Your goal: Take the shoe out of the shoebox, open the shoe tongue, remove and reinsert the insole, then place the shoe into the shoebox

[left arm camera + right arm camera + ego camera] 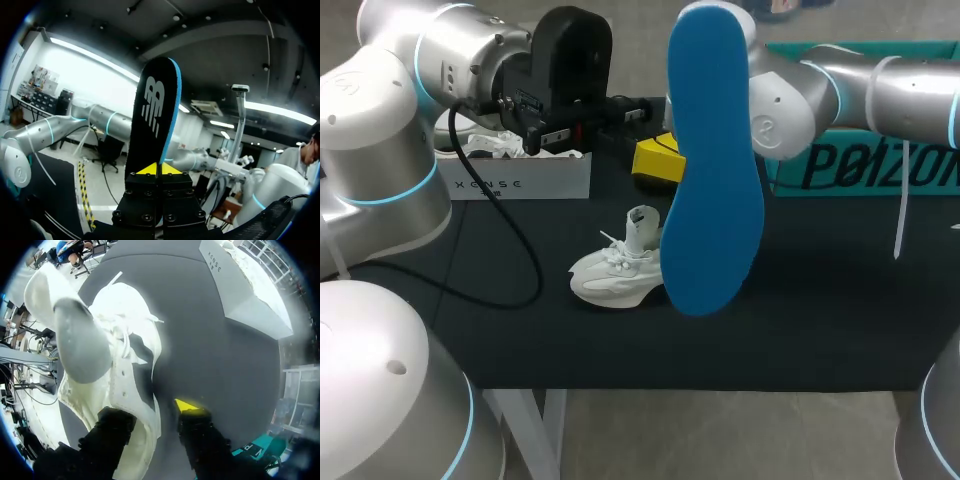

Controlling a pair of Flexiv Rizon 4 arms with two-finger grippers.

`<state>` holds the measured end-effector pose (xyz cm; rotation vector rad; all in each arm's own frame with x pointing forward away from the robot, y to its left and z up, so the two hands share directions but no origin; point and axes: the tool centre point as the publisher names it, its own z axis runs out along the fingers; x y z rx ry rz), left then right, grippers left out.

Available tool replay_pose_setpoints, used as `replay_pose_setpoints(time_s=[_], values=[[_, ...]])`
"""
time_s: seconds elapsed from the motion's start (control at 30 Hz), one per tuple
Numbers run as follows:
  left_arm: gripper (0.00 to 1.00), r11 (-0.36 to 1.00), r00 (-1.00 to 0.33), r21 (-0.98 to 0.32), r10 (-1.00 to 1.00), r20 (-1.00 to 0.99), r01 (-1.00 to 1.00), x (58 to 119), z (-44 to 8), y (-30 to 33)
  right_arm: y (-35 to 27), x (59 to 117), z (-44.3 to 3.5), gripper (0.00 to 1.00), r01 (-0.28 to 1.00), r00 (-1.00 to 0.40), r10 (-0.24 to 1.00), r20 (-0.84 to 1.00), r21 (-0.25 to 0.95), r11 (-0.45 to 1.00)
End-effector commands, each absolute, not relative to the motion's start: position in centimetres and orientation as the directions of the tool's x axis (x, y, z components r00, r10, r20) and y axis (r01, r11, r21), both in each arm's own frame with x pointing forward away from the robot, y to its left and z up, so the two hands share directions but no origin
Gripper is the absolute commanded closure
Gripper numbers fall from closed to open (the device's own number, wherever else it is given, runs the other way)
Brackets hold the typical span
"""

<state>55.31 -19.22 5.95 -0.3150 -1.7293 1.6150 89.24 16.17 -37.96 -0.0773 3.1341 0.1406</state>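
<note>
Above table (pixel 820 300) | left gripper (pixel 160 169) clamped on upright insole (pixel 715 170), blue underside, black top | right gripper (pixel 152 410) parted astride white shoe (pixel 125 370)

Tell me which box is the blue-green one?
The teal box at the table's back right, behind the right arm, is the blue-green one. The white box at the back left is the other.

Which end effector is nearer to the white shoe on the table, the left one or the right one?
Right. The right end effector straddles the side wall of the shoe; the left end effector holds the blue insole raised, away from the shoe.
</note>
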Motion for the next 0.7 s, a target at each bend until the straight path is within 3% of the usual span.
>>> replay_pose_setpoints(time_s=[0.03,0.27,0.3,0.33,0.43,0.5,0.63,0.7], values=[[1.0,0.179,-0.697,-0.938,0.63,0.342,-0.297,55.4,5.9,-19.3,16.1,89.2,-37.9,1.0,-0.05,-0.999,-0.05,-0.008,0.091,0.995],[1.0,0.179,-0.697,-0.938,0.63,0.342,-0.297,55.4,5.9,-19.3,16.1,89.2,-37.9,1.0,-0.05,-0.999,-0.05,-0.008,0.091,0.995],[1.0,0.179,-0.697,-0.938,0.63,0.342,-0.297,55.4,5.9,-19.3,16.1,89.2,-37.9,0.86,-0.05,-0.999,-0.05,-0.008,0.091,0.995],[1.0,0.179,-0.697,-0.938,0.63,0.342,-0.297,55.4,5.9,-19.3,16.1,89.0,-37.8,0.83,-0.019,-1.0,-0.018,-0.012,0.09,0.996],[1.0,0.179,-0.697,-0.938,0.63,0.342,-0.297,55.4,5.9,-19.3,16.4,88.7,-36.5,1.0,0.1,-0.992,0.108,-0.067,0.112,0.989],[1.0,0.179,-0.697,-0.938,0.63,0.342,-0.297,55.4,5.9,-19.3,16.3,88.8,-35.3,1.0,0.224,-0.968,0.24,-0.076,0.18,0.958],[1.0,0.179,-0.697,-0.938,0.63,0.342,-0.297,55.4,5.9,-19.3,16.5,88.3,-33.5,1.0,0.272,-0.944,0.311,-0.111,0.27,0.923],[1.0,0.179,-0.697,-0.938,0.63,0.342,-0.297,55.4,5.9,-19.3,16.5,88.3,-33.3,1.0,0.289,-0.935,0.329,-0.134,0.254,0.923]])
